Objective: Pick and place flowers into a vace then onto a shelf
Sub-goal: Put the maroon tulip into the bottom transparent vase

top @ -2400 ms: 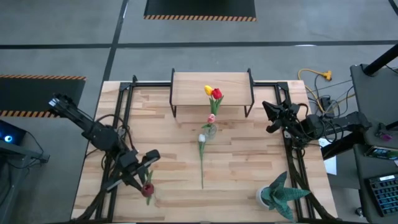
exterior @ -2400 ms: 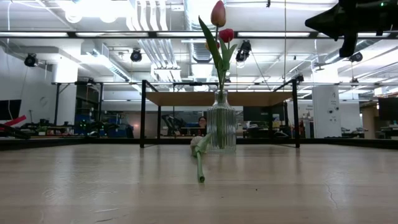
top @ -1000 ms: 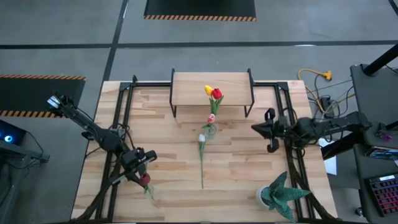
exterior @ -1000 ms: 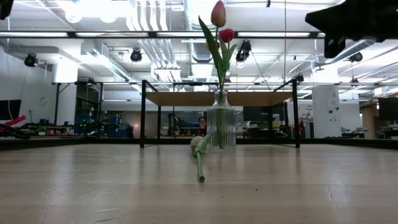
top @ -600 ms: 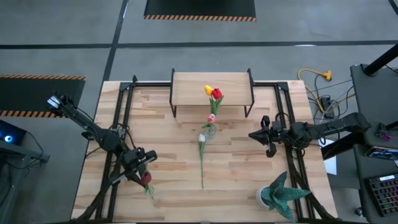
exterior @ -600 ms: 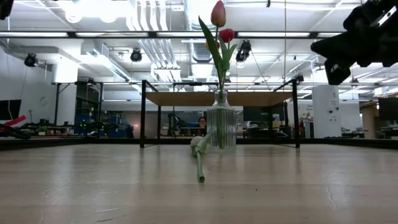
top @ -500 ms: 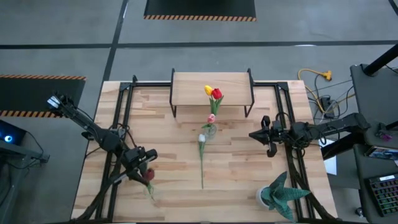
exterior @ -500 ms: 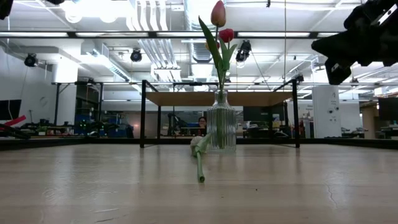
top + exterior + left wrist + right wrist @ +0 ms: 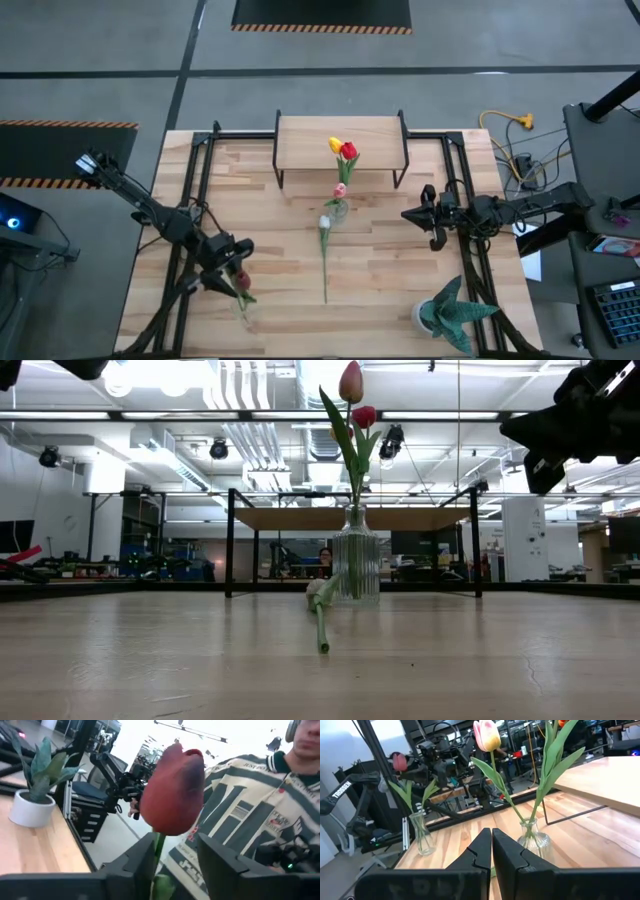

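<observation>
My left gripper (image 9: 228, 278) hangs above the table's near-left part, opening around a dark red tulip (image 9: 240, 283) (image 9: 172, 795). In the right wrist view that tulip (image 9: 398, 762) stands upright above a clear glass vessel (image 9: 422, 840); I cannot tell whether its stem reaches inside. A ribbed glass vase (image 9: 338, 211) (image 9: 355, 565) stands in front of the shelf (image 9: 300, 145) and holds a yellow, a red and a pink tulip. A white tulip (image 9: 324, 250) (image 9: 320, 622) lies flat on the table, its head by the vase. My right gripper (image 9: 404, 216) (image 9: 491, 835) is shut, raised to the right of the vase. My left gripper has the dark red tulip's stem, just below the head (image 9: 158, 845), between the two fingers. The stem runs close along one finger (image 9: 142, 857). The head stands upright above the fingers, lifted clear of the table; the stem's lower end is hidden.
A spiky teal potted plant (image 9: 450, 315) (image 9: 30, 795) sits at the near-right corner. Black frame rails (image 9: 195, 200) run along the table's left and right sides. A person in a patterned sweater (image 9: 250, 810) stands beyond the table. Bare planks lie between the vase and each arm.
My left gripper has lowered the red tulip and is now opening. My right gripper has come down somewhat and tipped its fingers lower, staying shut to the right of the vase. The vase and white tulip have not moved.
</observation>
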